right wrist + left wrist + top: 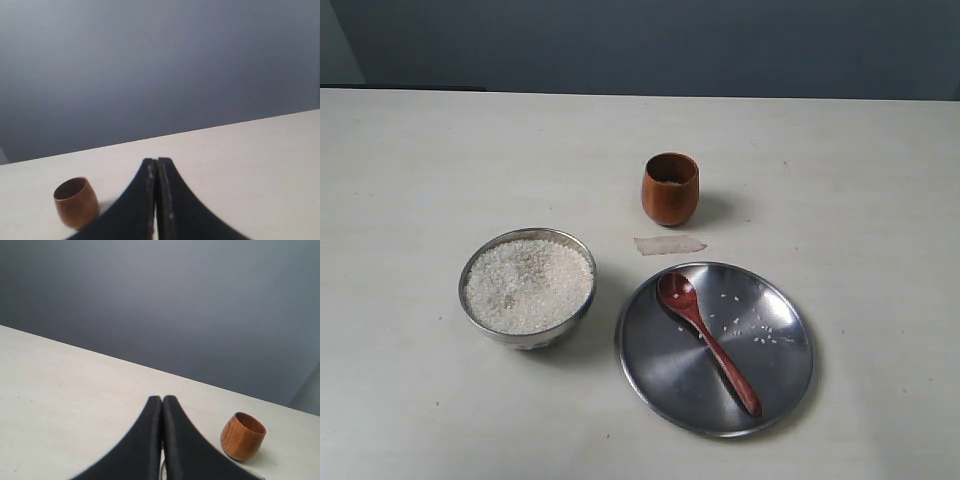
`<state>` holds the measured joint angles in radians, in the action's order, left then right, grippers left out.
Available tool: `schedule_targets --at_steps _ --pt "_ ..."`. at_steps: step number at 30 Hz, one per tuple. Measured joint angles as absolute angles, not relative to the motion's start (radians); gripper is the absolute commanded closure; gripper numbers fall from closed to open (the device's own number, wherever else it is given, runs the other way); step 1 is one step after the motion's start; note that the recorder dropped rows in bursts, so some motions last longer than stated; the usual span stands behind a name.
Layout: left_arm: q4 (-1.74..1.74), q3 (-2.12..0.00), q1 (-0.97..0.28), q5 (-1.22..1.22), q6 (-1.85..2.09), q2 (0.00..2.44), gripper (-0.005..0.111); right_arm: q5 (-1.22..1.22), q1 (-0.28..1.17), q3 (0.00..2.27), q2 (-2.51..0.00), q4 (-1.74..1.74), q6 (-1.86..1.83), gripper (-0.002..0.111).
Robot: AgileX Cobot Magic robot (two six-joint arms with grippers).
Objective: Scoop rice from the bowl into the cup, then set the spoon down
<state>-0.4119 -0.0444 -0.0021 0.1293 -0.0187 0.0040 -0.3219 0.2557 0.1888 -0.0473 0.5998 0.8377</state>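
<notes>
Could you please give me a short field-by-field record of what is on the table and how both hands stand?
bowl: steel bowl, full of rice, left of the plate
plate: steel plate, a few loose grains on it
spoon: spoon lying on the plate, scoop end toward the cup
cup: cup, upright, behind the plate
left hand: left hand shut, empty
right hand: right hand shut, empty
</notes>
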Motion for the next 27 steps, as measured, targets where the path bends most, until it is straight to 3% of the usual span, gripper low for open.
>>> schedule_targets --at_steps 5,18,27 --pt "-0.412 -0.044 -0.002 0.129 -0.019 0.004 0.106 -0.311 0.183 0.129 -0.006 0.571 0.838 0.108" --pt "-0.412 -0.044 -0.002 0.131 -0.019 0.004 0.106 -0.279 0.174 0.098 -0.006 0.564 0.815 0.108" --pt "-0.412 -0.044 -0.002 0.131 -0.019 0.004 0.106 -0.243 0.174 0.028 -0.004 0.191 0.312 0.108"
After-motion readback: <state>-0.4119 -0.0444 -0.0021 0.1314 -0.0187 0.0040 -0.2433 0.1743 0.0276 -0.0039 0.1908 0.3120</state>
